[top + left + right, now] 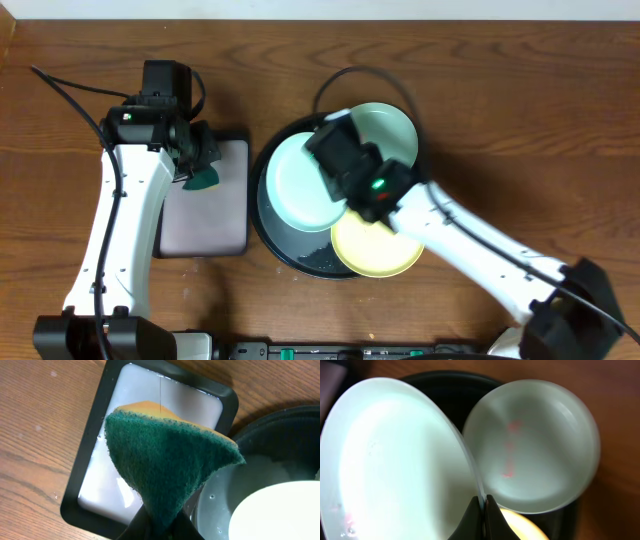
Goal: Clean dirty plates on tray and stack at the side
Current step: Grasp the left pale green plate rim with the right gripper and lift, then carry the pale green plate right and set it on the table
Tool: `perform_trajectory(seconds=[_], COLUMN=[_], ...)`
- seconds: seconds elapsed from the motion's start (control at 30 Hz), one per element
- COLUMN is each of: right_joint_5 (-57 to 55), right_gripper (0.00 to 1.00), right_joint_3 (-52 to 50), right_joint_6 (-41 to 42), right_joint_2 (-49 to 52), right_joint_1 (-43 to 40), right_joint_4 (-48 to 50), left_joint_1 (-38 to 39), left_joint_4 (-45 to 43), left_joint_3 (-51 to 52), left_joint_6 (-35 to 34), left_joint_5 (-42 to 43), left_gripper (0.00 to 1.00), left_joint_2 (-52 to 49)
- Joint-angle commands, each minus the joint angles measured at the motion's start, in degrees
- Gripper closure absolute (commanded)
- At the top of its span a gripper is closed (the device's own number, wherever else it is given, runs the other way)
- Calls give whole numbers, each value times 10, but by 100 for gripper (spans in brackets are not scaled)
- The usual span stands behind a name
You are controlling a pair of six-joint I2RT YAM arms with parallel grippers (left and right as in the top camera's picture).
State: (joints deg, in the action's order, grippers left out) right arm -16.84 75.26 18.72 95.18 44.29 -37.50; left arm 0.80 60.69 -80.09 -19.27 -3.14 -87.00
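Note:
The round black tray [292, 258] holds two plates. My right gripper [482, 505] is shut on the rim of a mint-blue plate [298, 182], which it holds tilted over the tray's left half; the plate fills the left of the right wrist view [395, 460]. A second mint-blue plate [392, 130] with pink smears [530, 445] lies at the tray's back right. The yellow plate [375, 250] lies at the front right. My left gripper [162, 525] is shut on a green-and-yellow sponge [165, 455] above the rectangular tray [95, 435], left of the round tray.
The small rectangular black-rimmed tray [225, 215] with grey-white liquid sits just left of the round tray. A black cable [345, 75] loops behind the round tray. The wooden table [520, 120] extends to the right.

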Motion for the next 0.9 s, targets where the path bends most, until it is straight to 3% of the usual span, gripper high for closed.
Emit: perform_trajectory(seconds=[0.0,0.2,0.53,0.7,0.87], right_joint_5=[179,255,184,124,115], right_gripper=[99,99,99,99,99], right_joint_3=[8,8,6,-12,-60], right_joint_6=[18,23,22,5,-5], right_joint_2=[-63,-152,-175,-141,-108], right_joint_1=[-66,-230,-479,-537,-546], right_joint_4=[4,-32,-156,-175,-134], left_joint_1=[-2,-2,-2,-2,-2], left_joint_4=[1,1,1,1,1], left_joint_3=[2,2,2,2,2], left_joint_6=[7,7,7,7,7], left_joint_5=[-3,-3,-3,-3,-3], left_gripper=[92,92,93,93,93], left_joint_2=[2,2,2,2,2])
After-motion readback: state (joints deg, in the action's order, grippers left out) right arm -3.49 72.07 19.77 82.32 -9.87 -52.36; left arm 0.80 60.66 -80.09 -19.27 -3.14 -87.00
